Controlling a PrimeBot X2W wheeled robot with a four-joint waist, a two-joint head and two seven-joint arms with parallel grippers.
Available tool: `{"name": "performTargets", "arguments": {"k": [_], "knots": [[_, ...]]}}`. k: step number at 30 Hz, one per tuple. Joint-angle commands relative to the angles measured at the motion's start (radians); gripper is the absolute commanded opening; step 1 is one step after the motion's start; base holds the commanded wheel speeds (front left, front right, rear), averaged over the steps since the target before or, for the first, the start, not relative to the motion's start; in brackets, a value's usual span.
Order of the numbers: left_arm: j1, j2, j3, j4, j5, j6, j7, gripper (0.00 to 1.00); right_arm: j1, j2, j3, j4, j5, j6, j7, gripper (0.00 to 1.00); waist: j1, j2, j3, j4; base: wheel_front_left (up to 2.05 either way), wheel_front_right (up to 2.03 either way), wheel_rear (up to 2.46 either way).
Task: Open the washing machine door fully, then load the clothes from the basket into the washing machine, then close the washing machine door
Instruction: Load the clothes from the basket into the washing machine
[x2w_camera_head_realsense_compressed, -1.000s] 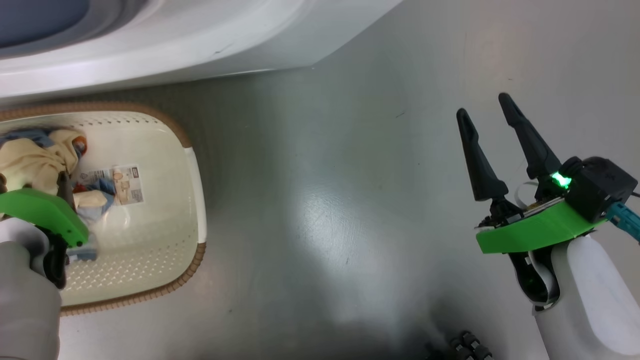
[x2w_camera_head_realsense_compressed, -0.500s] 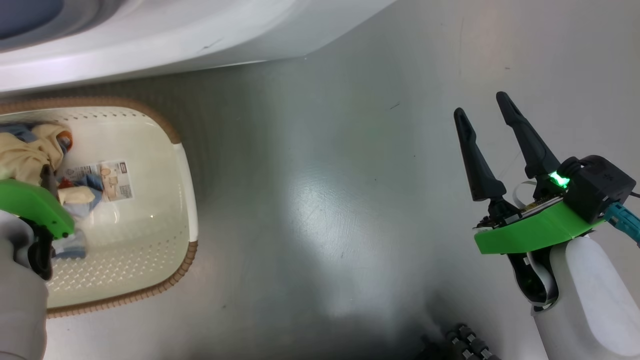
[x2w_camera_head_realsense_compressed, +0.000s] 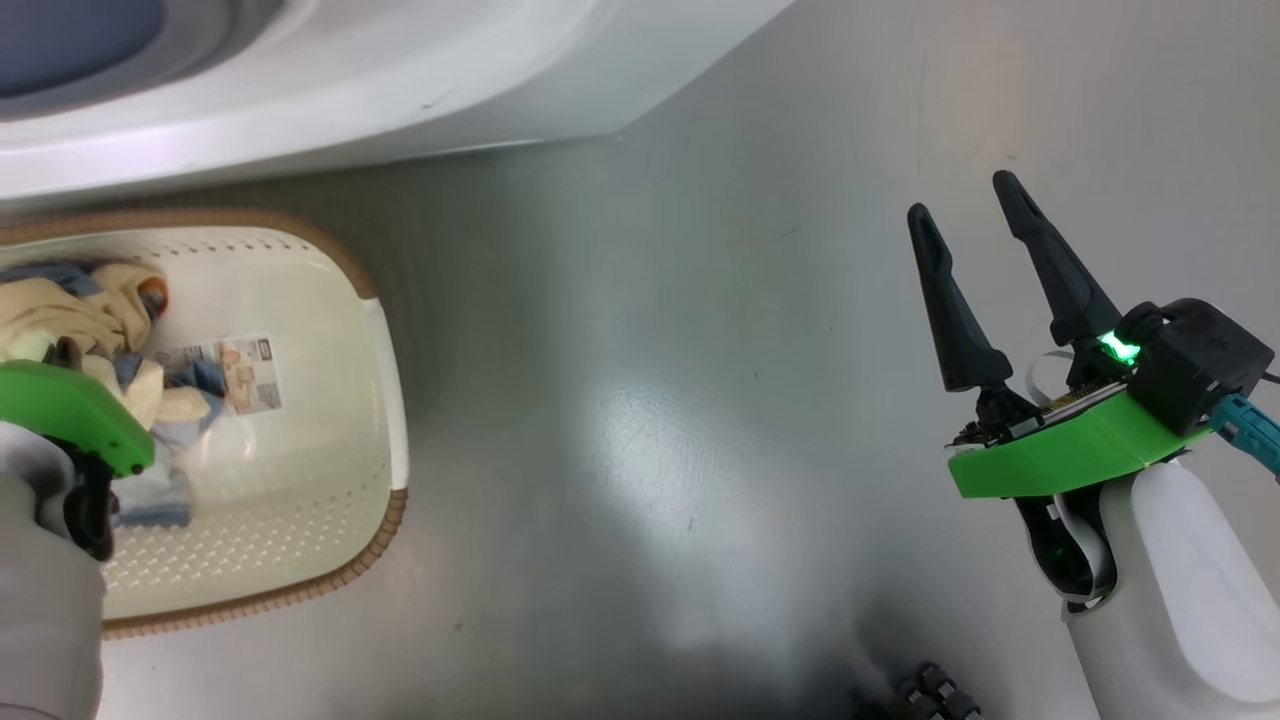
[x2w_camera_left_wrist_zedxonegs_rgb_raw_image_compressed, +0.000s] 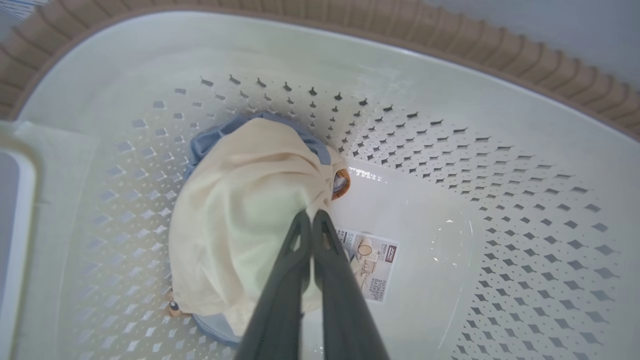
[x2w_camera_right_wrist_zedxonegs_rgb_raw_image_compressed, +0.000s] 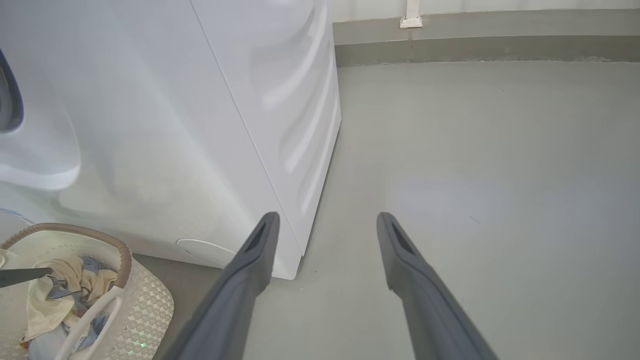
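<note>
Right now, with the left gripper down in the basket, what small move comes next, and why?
Probably lift the left gripper straight up. It is shut and seems to pinch a bunched fold of the clothes, which lie low in the basket; raising it would show whether the grip holds.

The head view looks steeply down on the grey floor (x2w_camera_head_realsense_compressed: 650, 400), with the washing machine (x2w_camera_head_realsense_compressed: 400, 80) along its top edge and the basket (x2w_camera_head_realsense_compressed: 330, 330) at its left. The left wrist view sits close inside that basket, facing the clothes (x2w_camera_left_wrist_zedxonegs_rgb_raw_image_compressed: 240, 210). The right wrist view looks low across the floor past the machine's corner toward what seems a wall (x2w_camera_right_wrist_zedxonegs_rgb_raw_image_compressed: 500, 40). The basket sits at its lower left, so all three views share it.
</note>
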Motion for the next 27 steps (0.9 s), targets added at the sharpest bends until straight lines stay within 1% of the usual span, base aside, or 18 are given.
{"name": "performTargets", "arguments": {"k": [1, 10, 16, 22, 23, 27], "knots": [[0.039, 0.040, 0.014, -0.004, -0.007, -0.002, -0.019, 0.00, 0.033, -0.001, 0.022, -0.017, -0.007, 0.001, -0.005, 1.00, 0.0000, -0.0001, -0.019, 0.009, 0.00, 0.00, 0.00], [0.105, 0.017, -0.015, -0.004, -0.004, -0.030, -0.143, 0.00, 0.047, -0.009, 0.032, 0.004, 0.001, 0.001, -0.005, 1.00, 0.0000, -0.0001, -0.138, 0.031, 0.00, 0.00, 0.00], [0.160, 0.001, -0.030, -0.036, -0.003, -0.041, -0.181, 0.00, 0.070, -0.016, 0.041, 0.027, 0.012, 0.001, -0.005, 1.00, 0.0000, -0.0001, -0.245, 0.040, 0.00, 0.00, 0.00], [0.253, -0.016, -0.019, -0.157, -0.005, -0.045, -0.184, 0.00, 0.117, -0.029, 0.048, 0.051, 0.022, 0.001, -0.005, 1.00, 0.0000, -0.0001, -0.361, 0.053, 0.00, 0.00, 0.00], [0.253, -0.016, -0.019, -0.157, -0.005, -0.045, -0.184, 0.00, 0.117, -0.029, 0.048, 0.051, 0.022, 0.001, -0.005, 1.00, 0.0000, -0.0001, -0.361, 0.053, 0.00, 0.00, 0.00], [0.324, -0.028, -0.001, -0.241, -0.007, -0.046, -0.184, 0.00, 0.152, -0.036, 0.051, 0.062, 0.031, 0.001, -0.005, 1.00, 0.0000, -0.0001, -0.430, 0.054, 0.00, 0.00, 0.00]]}}
